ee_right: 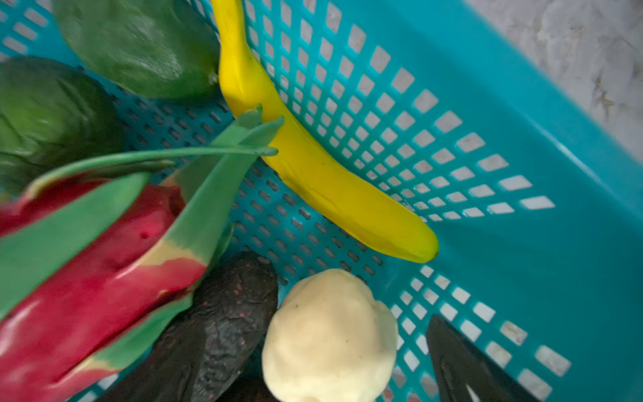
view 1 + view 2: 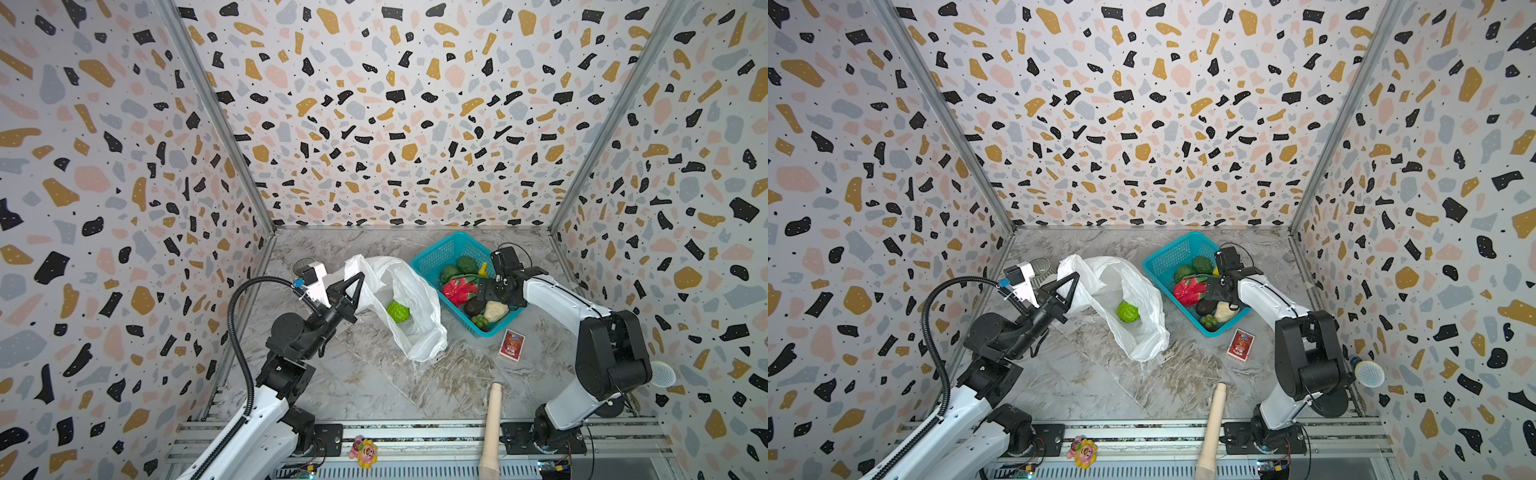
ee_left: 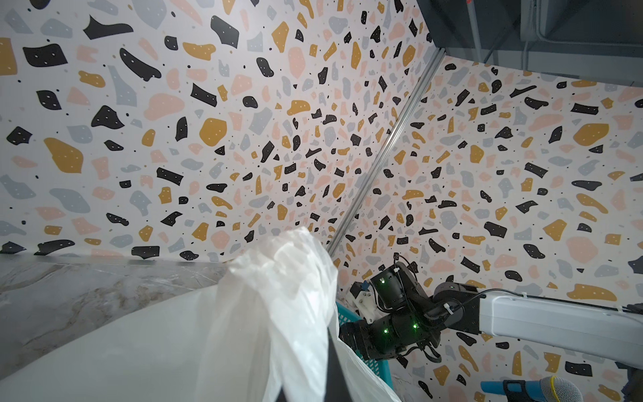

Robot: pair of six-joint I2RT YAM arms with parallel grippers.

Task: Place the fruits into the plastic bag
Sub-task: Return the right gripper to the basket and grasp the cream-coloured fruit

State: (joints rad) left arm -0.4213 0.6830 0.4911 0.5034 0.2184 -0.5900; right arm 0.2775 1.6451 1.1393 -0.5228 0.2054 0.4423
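Observation:
The white plastic bag (image 2: 415,332) lies open mid-table, with a lime-green bumpy ball (image 2: 397,311) inside it. My left gripper (image 2: 360,277) is shut on the bag's raised left edge (image 3: 278,296). The other fruits sit in the teal basket (image 2: 436,249): a red dragon fruit (image 2: 459,289), a dark avocado (image 2: 475,306), a cream lumpy piece (image 1: 330,337), green grapes (image 2: 480,321), two dark green round ones (image 2: 467,264) and a yellow banana (image 1: 313,167). My right gripper (image 2: 496,301) is open and low in the basket. One of its fingers (image 1: 462,369) stands beside the cream piece, apart from it.
A red card packet (image 2: 512,344) lies in front of the basket. A long pale wooden handle (image 2: 492,428) lies at the front edge, and a pink-yellow flower toy (image 2: 364,452) sits on the rail. A microphone (image 2: 661,374) is by the right wall. Patterned walls close three sides.

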